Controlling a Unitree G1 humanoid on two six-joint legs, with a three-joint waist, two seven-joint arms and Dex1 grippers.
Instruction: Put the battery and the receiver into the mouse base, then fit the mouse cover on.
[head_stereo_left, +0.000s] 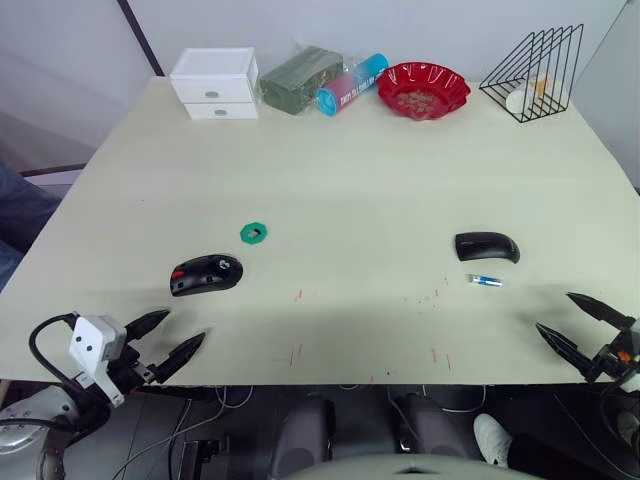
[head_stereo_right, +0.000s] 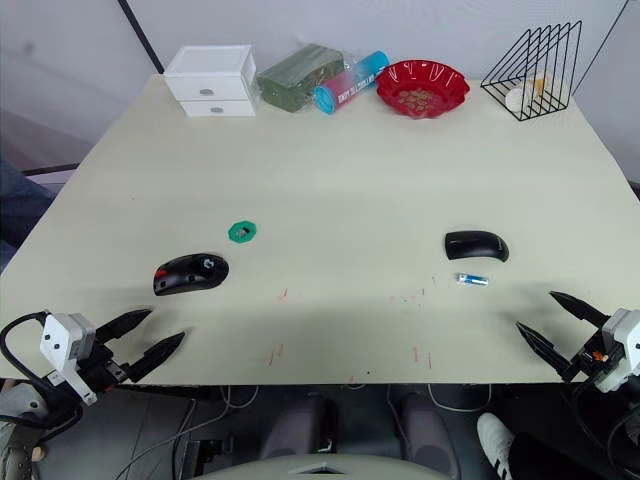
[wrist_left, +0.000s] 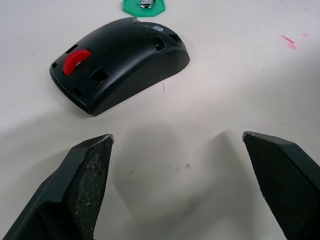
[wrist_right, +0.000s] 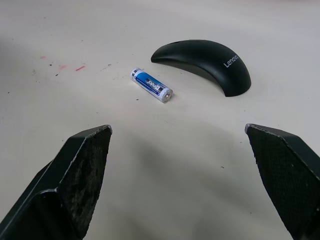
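**Both grippers empty at near edge, battery sits ahead of the right one**

We see the left gripper (head_stereo_left: 166, 341) at the near left edge of the table (head_stereo_left: 360, 170), jaws spread, holding nothing. The right gripper (head_stereo_left: 583, 324) is at the near right edge, jaws also spread and empty.

The mouse base (head_stereo_left: 205, 274) lies on the left side, just ahead of the left gripper, red part showing on its shell. A green piece (head_stereo_left: 255, 233) sits just beyond it; in the left wrist view it seems to carry a small metal part, possibly the receiver, but we cannot tell.

The battery (head_stereo_left: 486, 281) lies on the right side, just beside the mouse cover (head_stereo_left: 487, 246) on its near side, not touching. Both are apart from the base, across the table.

Key relation: the battery is ahead of the right gripper and slightly toward the table's middle, so the right arm is clearly nearer. Its long axis runs roughly left-right across the table, slightly slanted in the right wrist view, so we judge the jaws would need to close across its short side. Nothing inserted yet; the task looks not yet begun.
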